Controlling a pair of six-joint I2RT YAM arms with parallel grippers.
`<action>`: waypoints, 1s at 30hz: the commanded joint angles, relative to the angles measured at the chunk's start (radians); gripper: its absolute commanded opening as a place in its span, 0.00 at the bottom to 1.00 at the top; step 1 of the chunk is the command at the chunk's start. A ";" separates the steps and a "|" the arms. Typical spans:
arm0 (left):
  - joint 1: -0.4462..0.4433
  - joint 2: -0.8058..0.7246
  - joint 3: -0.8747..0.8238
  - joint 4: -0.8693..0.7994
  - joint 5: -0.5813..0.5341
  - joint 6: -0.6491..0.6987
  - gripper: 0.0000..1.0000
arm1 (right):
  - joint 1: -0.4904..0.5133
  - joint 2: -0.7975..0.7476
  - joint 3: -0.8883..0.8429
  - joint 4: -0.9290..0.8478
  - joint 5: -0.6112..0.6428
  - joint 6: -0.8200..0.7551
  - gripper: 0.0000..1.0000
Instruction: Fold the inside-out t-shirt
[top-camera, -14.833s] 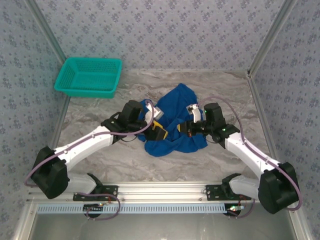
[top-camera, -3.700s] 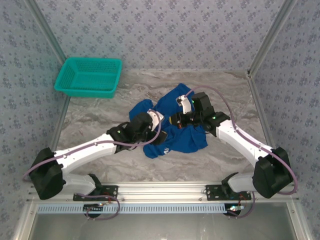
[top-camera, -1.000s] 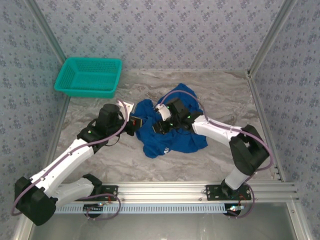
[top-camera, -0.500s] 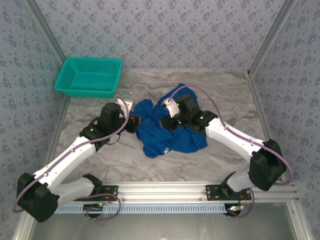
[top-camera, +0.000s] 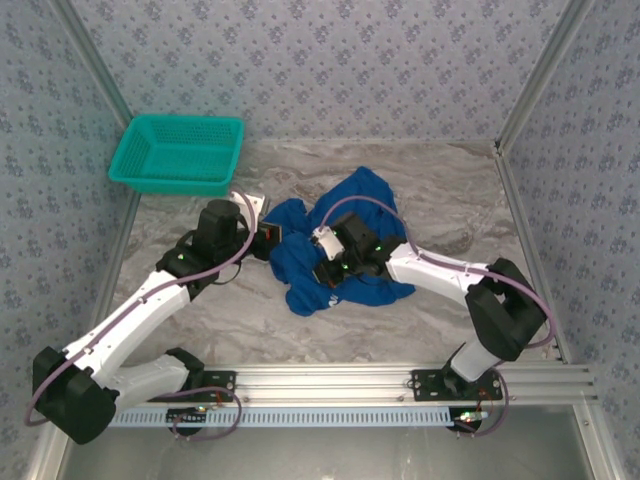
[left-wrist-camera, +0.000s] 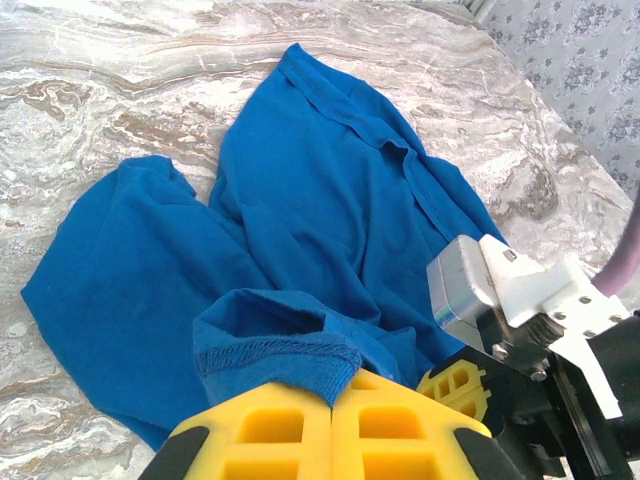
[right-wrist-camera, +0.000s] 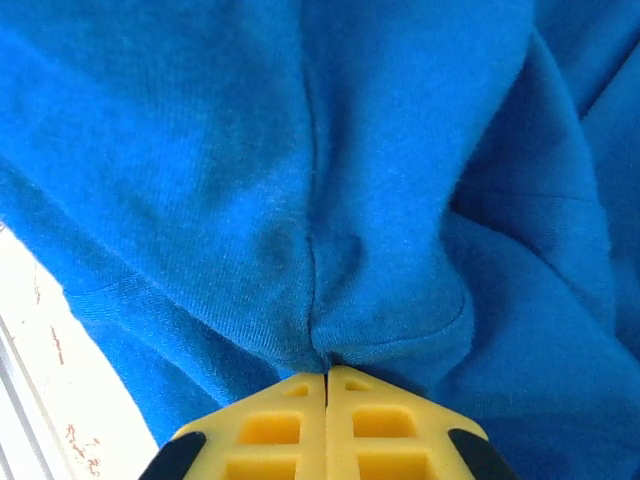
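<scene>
The inside-out t-shirt (top-camera: 362, 198) lies crumpled in the middle of the marble table, royal blue with its seams showing. At its left edge my left gripper (top-camera: 272, 238) is shut. In the left wrist view the yellow fingers (left-wrist-camera: 300, 425) of the left gripper (left-wrist-camera: 333, 392) pinch a stitched hem of the t-shirt (left-wrist-camera: 320, 190). My right gripper (top-camera: 324, 270) presses into the cloth's middle. In the right wrist view that gripper (right-wrist-camera: 327, 373) is shut on a fold of the t-shirt (right-wrist-camera: 300, 150) beside a seam. The right gripper's body (left-wrist-camera: 520, 300) sits close by the left fingers.
A teal mesh basket (top-camera: 178, 152) stands at the back left corner. Patterned walls and metal posts close in the table on three sides. Bare marble (top-camera: 470, 215) lies right of the shirt and in front of it, up to the near rail (top-camera: 320, 380).
My right gripper has dropped toward the near left onto the shirt's middle and shut on a fold. The left gripper has stayed shut on the hem and barely moved.
</scene>
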 joint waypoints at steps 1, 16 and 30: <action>0.005 0.000 0.033 -0.010 -0.038 -0.004 0.00 | -0.016 -0.068 0.048 -0.059 -0.007 -0.021 0.00; 0.078 0.110 0.137 0.013 -0.088 -0.075 0.00 | -0.206 -0.398 0.124 -0.051 -0.173 0.028 0.00; 0.120 0.579 0.549 0.126 -0.010 -0.083 0.04 | -0.310 -0.214 0.245 -0.284 0.091 0.065 0.00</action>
